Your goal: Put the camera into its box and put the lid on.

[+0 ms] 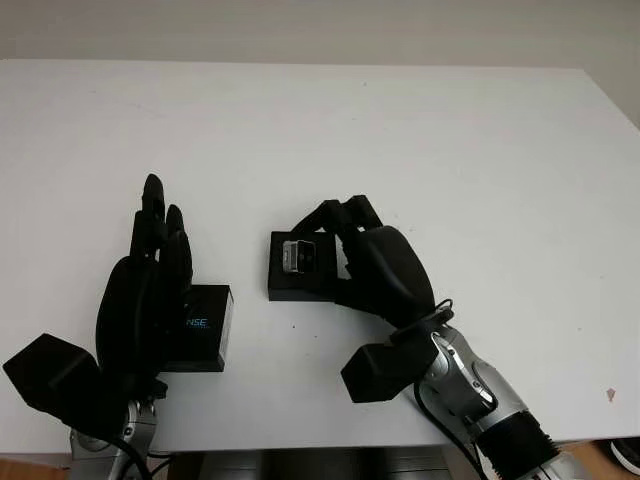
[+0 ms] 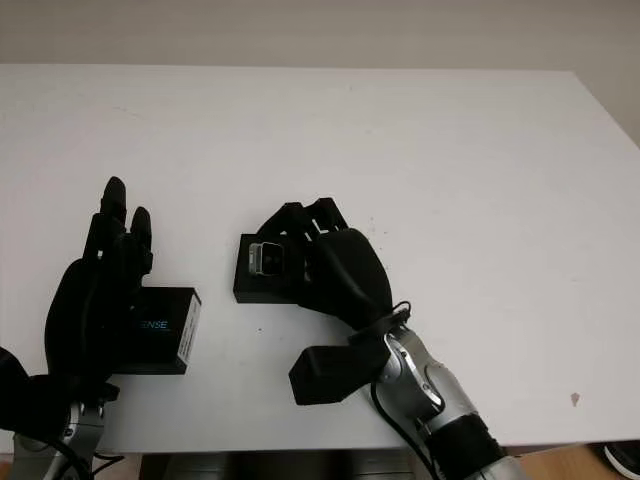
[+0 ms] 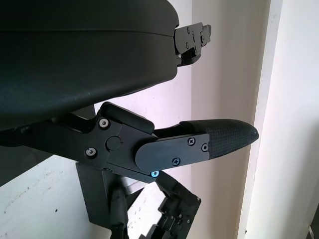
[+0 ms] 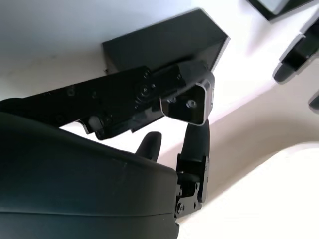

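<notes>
gripping the camera [image 1: 298, 257] in curled fingers [image 1: 335, 215], right hand [image 1: 375, 265] holds it over the box [image 1: 300, 280] at table [image 1: 400, 140] centre; left hand [image 1: 145, 290] open, above the lid [image 1: 205, 327].

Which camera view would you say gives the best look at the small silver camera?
The right wrist view: the camera is close, though partly covered by a finger, held in the right hand against the box. Both eye views show it small and distant, over the box.
</notes>
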Controlling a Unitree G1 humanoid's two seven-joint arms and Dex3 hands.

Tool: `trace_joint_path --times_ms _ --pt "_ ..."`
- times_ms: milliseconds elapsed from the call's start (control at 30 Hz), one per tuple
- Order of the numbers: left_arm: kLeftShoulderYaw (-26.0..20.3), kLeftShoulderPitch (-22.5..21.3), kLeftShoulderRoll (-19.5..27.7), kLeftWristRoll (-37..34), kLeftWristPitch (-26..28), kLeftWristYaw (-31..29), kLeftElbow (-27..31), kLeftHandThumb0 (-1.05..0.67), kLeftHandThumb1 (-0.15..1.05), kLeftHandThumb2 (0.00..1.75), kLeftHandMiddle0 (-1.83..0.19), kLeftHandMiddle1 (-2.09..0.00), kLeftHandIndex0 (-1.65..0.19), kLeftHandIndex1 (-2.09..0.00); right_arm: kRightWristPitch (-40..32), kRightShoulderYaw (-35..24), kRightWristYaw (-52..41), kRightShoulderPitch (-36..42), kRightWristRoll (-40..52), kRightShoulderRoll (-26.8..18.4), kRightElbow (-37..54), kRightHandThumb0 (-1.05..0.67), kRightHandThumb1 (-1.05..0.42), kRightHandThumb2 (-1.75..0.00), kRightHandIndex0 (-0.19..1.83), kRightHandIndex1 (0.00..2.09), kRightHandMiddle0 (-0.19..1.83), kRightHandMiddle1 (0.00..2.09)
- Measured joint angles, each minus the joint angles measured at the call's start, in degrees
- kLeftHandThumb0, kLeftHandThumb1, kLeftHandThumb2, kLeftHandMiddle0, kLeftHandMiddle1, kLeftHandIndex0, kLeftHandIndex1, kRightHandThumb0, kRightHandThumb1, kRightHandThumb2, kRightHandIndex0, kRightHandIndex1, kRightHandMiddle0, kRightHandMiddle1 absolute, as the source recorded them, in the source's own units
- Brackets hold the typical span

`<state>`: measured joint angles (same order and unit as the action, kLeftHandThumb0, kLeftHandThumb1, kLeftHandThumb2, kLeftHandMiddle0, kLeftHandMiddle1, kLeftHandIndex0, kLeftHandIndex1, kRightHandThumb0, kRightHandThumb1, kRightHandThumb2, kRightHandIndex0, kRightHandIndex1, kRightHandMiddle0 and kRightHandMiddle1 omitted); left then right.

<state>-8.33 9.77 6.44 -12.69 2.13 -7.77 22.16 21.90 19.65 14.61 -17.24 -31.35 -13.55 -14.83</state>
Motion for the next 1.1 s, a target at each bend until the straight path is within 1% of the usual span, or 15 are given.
trace_joint_path --times_ms 200,267,367,600,800,900,967,1000,1067,1100 --pt "0.1 0.0 0.0 0.0 0.0 0.0 0.0 -0.80 1.05 0.57 0.19 0.00 0.19 0.00 -0.8 -3.0 -6.9 0.0 8.5 2.1 0.0 -0.41 -1.05 -0.09 -0.06 1.12 0.14 1.84" --pt "0.2 0.0 0.0 0.0 0.0 0.0 0.0 -0.80 1.05 0.57 0.19 0.00 0.19 0.00 -1.6 -3.8 -9.3 -0.1 10.5 2.3 0.1 -0.42 -1.05 -0.09 -0.03 1.05 0.15 1.81" --pt "0.3 0.0 0.0 0.2 0.0 0.3 0.0 -0.79 1.05 0.58 0.19 0.00 0.19 0.00 -3.3 -5.1 -12.6 -0.2 12.9 2.4 0.6 -0.43 -1.05 -0.09 0.00 0.98 0.17 1.78" --pt "0.7 -0.1 0.0 0.6 0.0 0.6 0.1 -0.79 1.05 0.59 0.19 0.00 0.19 0.00 -7.1 -7.9 -17.3 -0.9 17.3 2.7 4.8 -0.45 -1.04 -0.06 0.06 0.91 0.21 1.75" --pt "0.8 -0.1 0.0 0.7 0.1 0.6 0.1 -0.79 1.05 0.58 0.19 0.00 0.19 0.00 -12.8 -10.3 -23.4 -2.7 21.4 2.0 9.1 -0.49 -1.03 -0.05 0.09 0.87 0.29 1.73" --pt "0.8 -0.1 0.0 0.7 0.1 0.6 0.1 -0.79 1.05 0.58 0.19 0.00 0.19 0.00 -16.9 -11.5 -27.7 -4.7 23.4 0.5 9.8 -0.50 -1.02 -0.05 0.12 0.84 0.35 1.74" --pt "0.9 -0.1 0.0 0.8 0.0 0.6 0.1 -0.79 1.05 0.59 0.19 0.00 0.19 0.00 -20.2 -12.5 -31.0 -6.5 25.3 -0.6 10.1 -0.49 -1.01 -0.05 0.12 0.81 0.34 1.72" --pt "0.9 -0.1 0.0 0.9 0.0 0.6 0.1 -0.79 1.05 0.59 0.19 0.00 0.19 0.00 -22.0 -12.9 -32.9 -7.5 26.2 -1.3 10.3 -0.49 -1.01 -0.05 0.13 0.78 0.34 1.70" --pt "1.0 -0.1 0.0 1.0 0.0 0.7 0.1 -0.79 1.05 0.59 0.19 0.00 0.19 0.00 -27.3 -13.7 -37.8 -10.2 29.2 -2.8 10.4 -0.48 -0.98 -0.05 0.20 0.60 0.39 1.64" --pt "1.1 -0.1 0.0 1.0 0.0 0.7 0.1 -0.79 1.05 0.59 0.19 0.00 0.19 0.00 -29.8 -14.0 -40.4 -11.7 30.9 -3.6 10.3 -0.47 -0.97 -0.05 0.22 0.56 0.40 1.63"
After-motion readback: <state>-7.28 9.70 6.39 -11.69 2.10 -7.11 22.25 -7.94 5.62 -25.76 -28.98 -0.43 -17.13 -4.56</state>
